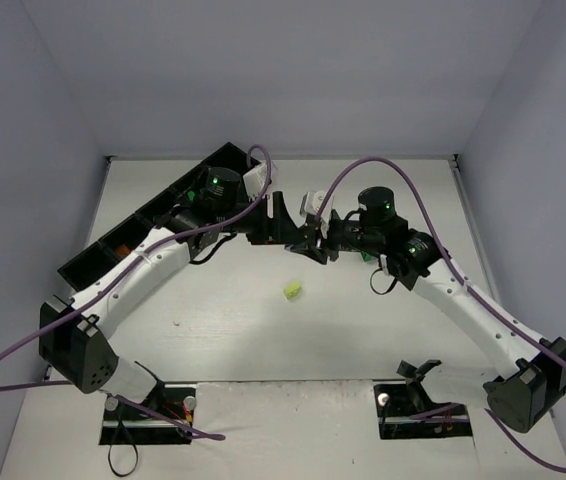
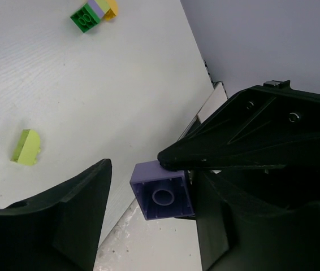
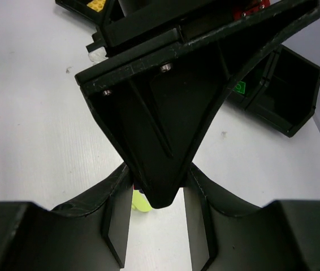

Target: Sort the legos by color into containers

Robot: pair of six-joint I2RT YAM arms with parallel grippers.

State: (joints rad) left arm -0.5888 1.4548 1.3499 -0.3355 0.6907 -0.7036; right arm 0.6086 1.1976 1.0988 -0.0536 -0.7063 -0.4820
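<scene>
A purple lego hangs in mid-air between the open fingers of my left gripper, close to its right finger and clear of the left one. My right gripper reaches in from the right and pinches the lego's top; it looks shut on it. In the right wrist view, a finger of the left gripper hides nearly all of the lego between my right gripper's fingers. A lime lego lies on the table below. The black tray runs along the far left.
A clump of green, lilac and yellow legos lies on the table under the right arm; green shows there in the top view. A yellow lego and a green one lie in tray compartments.
</scene>
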